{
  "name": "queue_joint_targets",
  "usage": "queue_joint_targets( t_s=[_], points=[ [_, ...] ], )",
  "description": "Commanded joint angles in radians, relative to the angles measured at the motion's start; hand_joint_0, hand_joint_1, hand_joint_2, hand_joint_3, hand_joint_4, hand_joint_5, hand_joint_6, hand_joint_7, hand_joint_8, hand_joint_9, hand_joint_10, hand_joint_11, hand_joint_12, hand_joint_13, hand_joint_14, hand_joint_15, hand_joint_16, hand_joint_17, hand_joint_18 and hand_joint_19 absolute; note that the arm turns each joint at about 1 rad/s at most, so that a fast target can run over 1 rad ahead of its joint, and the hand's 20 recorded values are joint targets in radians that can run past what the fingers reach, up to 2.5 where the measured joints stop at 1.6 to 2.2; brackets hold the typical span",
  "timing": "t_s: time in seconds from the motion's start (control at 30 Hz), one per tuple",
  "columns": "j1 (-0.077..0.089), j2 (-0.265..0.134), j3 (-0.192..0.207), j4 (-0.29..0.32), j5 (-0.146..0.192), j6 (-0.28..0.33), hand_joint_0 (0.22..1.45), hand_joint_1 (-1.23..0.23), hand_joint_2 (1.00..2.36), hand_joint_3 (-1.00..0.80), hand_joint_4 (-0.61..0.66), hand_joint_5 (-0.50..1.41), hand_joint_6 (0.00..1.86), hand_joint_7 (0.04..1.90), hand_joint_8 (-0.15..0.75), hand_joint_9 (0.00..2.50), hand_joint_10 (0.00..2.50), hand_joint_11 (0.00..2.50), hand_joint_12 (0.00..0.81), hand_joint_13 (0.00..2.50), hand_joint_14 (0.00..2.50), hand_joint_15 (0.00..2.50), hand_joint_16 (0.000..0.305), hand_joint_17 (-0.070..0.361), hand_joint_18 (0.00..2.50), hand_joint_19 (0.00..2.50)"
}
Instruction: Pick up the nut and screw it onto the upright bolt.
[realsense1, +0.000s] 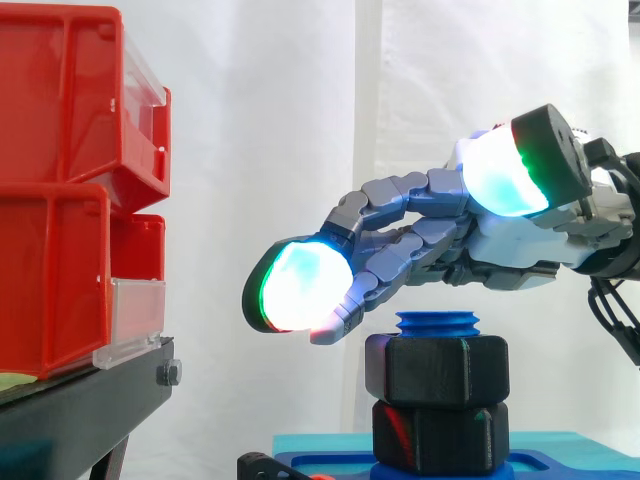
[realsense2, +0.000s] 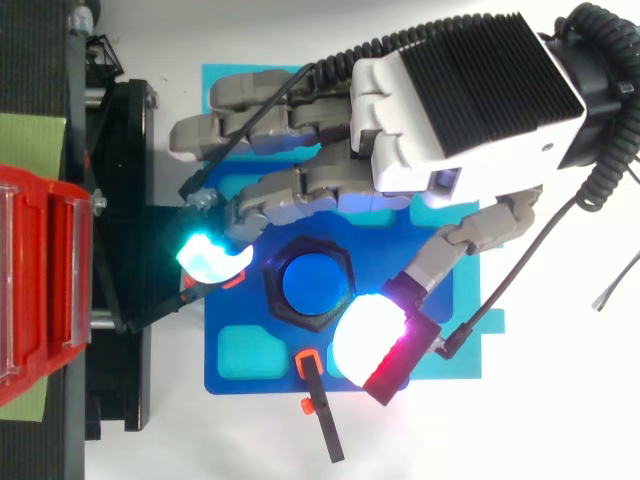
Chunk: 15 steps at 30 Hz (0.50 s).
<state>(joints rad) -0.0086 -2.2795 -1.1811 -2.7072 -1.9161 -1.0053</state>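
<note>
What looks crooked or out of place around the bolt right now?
Nothing stands out. The nut sits level on the blue bolt, whose thread shows above it, over a second black hex piece. The hand hovers above, fingers open and clear of it.

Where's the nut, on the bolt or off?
On. The nut sits around the upright bolt, whose threaded tip shows above it. The hand hovers open above.

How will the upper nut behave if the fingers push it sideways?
Probably rigid: the nut looks solid and blocky. Unlikely to slide or tip, since it sits around the bolt. Its flat sides likely give decent grip.
</note>
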Motion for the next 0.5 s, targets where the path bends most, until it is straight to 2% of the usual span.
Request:
queue_joint_targets(
  t_s=[0.0, 0.13, 0.23, 0.47],
  points=[
    [0.001, 0.000, 0.000, -0.005, 0.000, -0.012, 0.46, -0.18, 1.00, -0.50, 0.17, -0.18, 0.50, 0.74, 0.227, 0.26, 0.00, 0.00, 0.324, 0.00, 0.00, 0.00, 0.037, 0.084, 0.00, 0.00],
    [0.003, 0.000, -0.005, -0.016, 0.000, -0.013, 0.47, -0.22, 1.00, -0.50, 0.18, -0.18, 0.50, 0.75, 0.227, 0.26, 0.00, 0.00, 0.322, 0.00, 0.00, 0.00, 0.037, 0.083, 0.00, 0.00],
    [0.004, 0.000, -0.025, -0.002, -0.001, -0.012, 0.47, -0.25, 1.00, -0.50, 0.18, -0.18, 0.50, 0.76, 0.229, 0.27, 0.00, 0.00, 0.321, 0.00, 0.00, 0.00, 0.037, 0.083, 0.00, 0.00],
    [0.006, 0.000, -0.026, 0.015, 0.000, -0.010, 0.47, -0.28, 1.00, -0.50, 0.18, -0.18, 0.50, 0.76, 0.228, 0.27, 0.00, 0.00, 0.318, 0.01, 0.00, 0.00, 0.037, 0.083, 0.00, 0.00]
  ],
)
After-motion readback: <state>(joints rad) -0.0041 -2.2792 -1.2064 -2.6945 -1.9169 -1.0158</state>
